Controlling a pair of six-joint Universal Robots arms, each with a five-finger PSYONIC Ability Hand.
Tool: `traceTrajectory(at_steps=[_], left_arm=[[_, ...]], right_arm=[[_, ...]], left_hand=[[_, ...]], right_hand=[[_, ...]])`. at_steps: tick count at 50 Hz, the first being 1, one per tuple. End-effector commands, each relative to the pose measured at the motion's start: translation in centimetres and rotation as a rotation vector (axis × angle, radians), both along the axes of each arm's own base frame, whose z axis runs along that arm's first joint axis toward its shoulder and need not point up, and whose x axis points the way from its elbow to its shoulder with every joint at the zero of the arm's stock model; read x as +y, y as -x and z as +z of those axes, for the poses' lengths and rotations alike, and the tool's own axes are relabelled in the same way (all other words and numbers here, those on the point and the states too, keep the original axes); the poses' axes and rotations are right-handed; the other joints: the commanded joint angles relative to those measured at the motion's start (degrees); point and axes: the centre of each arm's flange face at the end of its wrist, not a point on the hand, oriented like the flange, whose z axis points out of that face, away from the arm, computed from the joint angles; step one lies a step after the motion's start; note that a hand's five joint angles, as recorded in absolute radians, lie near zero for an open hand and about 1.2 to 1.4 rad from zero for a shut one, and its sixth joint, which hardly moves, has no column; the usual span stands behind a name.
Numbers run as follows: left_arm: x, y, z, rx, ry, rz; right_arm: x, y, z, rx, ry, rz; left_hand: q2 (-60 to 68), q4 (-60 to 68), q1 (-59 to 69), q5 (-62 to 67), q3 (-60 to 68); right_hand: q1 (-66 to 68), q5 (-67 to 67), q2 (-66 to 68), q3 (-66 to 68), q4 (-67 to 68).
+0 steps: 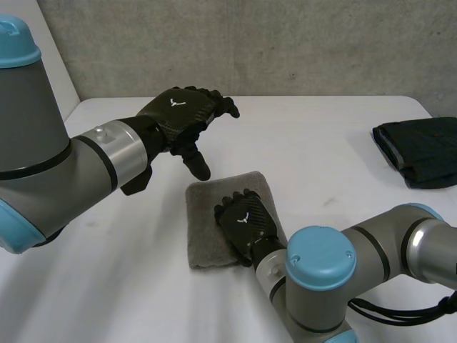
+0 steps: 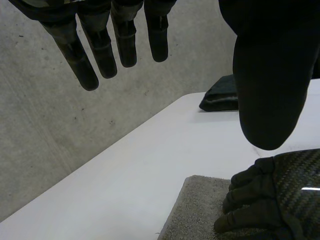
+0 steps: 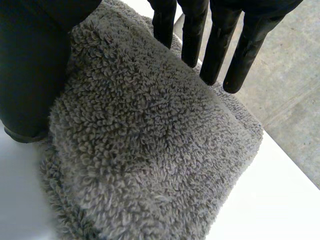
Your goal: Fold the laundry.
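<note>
**Head view: right hand pressed flat on folded grey towel, left hand raised beside it**

A folded grey towel (image 1: 214,218) of thick, looped pile lies on the white table (image 1: 321,164), a little in front of the table's middle and close to the robot. It is a rough rectangle. Its longer side seems to run away from the robot toward the concrete wall (image 1: 285,43), turned slightly off square with the table edge.

The right hand (image 1: 246,220) rests palm down on the near right part of the towel. Its fingers (image 3: 192,35) are straight and slightly apart, lying on the pile and gripping nothing, while the thumb sits at the towel's edge.

The left hand (image 1: 182,114) hangs in the air above the table, just beyond the towel's far left corner. Its fingers are loosely spread, its thumb points down, and it holds nothing.

Each hand carries a small white winged emblem on its woven black back.

A dark folded garment (image 1: 418,150) lies well apart from the towel, at the far right edge of the table.
</note>
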Motion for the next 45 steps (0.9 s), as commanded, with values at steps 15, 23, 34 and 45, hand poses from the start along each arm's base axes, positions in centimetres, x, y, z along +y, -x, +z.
traceTrajectory(at_steps=[15, 23, 34, 45], left_arm=[[-0.1, -0.1, 0.0, 0.001, -0.001, 0.005], [-0.1, -0.2, -0.1, 0.015, -0.019, 0.01], [-0.6, -0.7, -0.1, 0.018, -0.026, 0.031], [-0.6, -0.8, -0.3, 0.015, -0.032, 0.033]], right_arm=[[-1.5, -1.0, -0.3, -0.014, 0.032, -0.011], [-3.8, -1.0, -0.3, -0.022, 0.046, -0.045], [-8.2, 2.4, 0.6, -0.009, 0.048, -0.131], [-13.9, 11.3, 3.5, 0.044, 0.059, -0.234]], left_hand=[[0.31, 0.52, 0.73, 1.11, 0.1], [0.31, 0.52, 0.73, 1.11, 0.1], [0.64, 0.85, 1.06, 1.45, 0.44], [0.64, 0.85, 1.06, 1.45, 0.44]], right_hand=[[14.49, 12.68, 11.71, 10.96, 11.05], [36.0, 34.19, 33.22, 32.47, 32.56], [59.51, 57.7, 56.74, 55.98, 56.08], [59.51, 57.7, 56.74, 55.98, 56.08]])
